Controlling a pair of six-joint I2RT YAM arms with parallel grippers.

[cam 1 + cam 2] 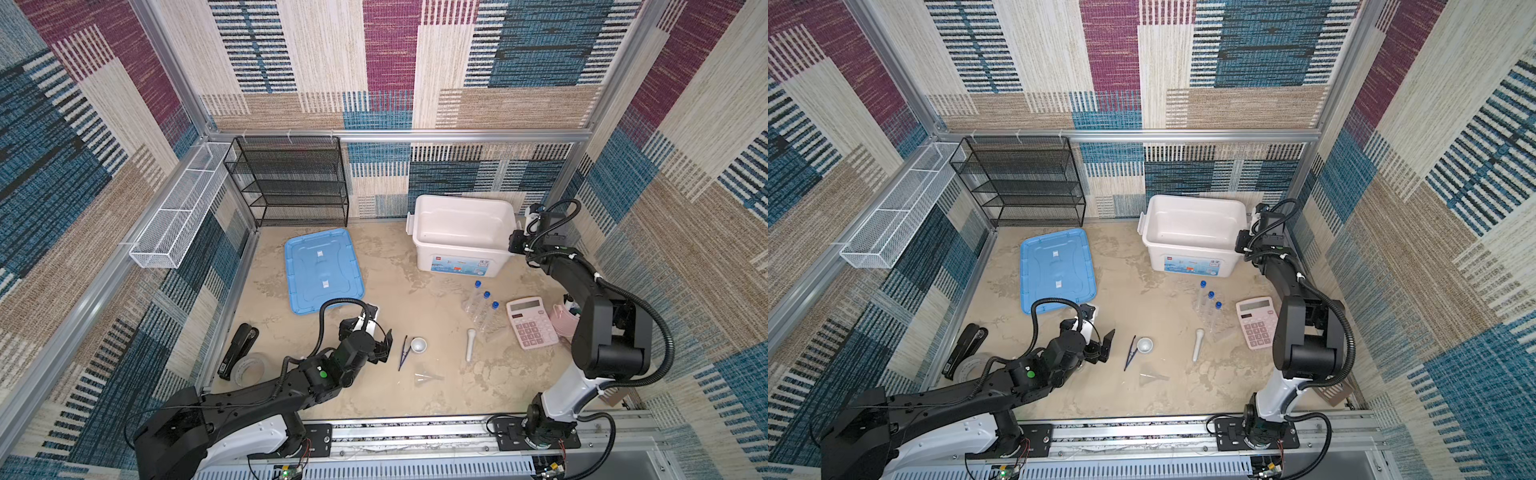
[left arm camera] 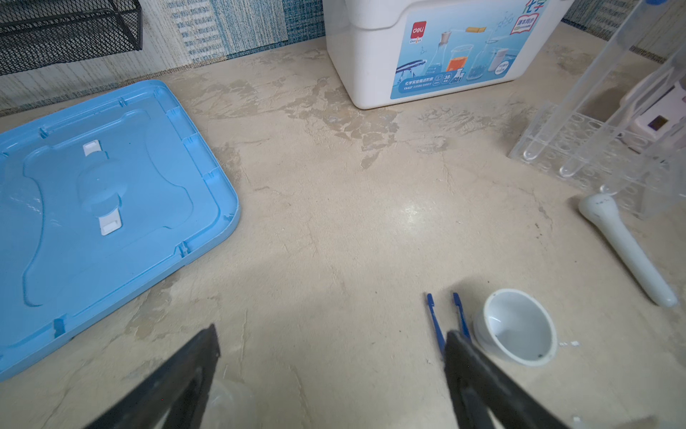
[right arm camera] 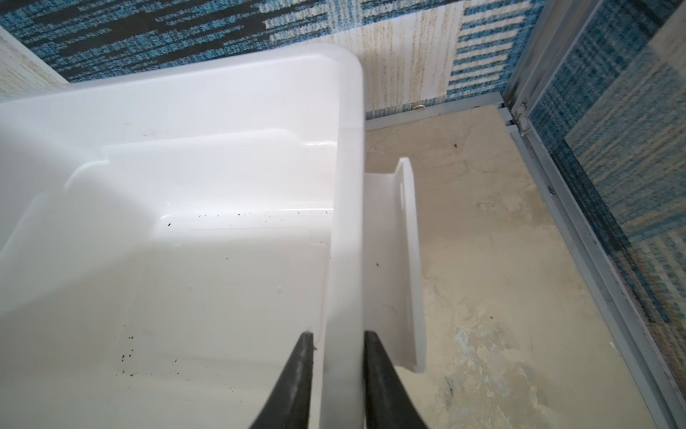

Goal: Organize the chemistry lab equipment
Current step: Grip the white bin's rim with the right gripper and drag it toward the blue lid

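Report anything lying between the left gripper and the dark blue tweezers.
Nothing visible does. The open left gripper hangs beside the dark blue tweezers, only bare tabletop between them; the white mortar sits on their far side.

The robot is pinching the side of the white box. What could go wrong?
The right gripper pinches only one wall of the white bin, so it may tilt or slip if pulled. Dragged toward the front, it might knock the test tubes in the clear rack. The open left gripper hangs near the tweezers and could nudge them.
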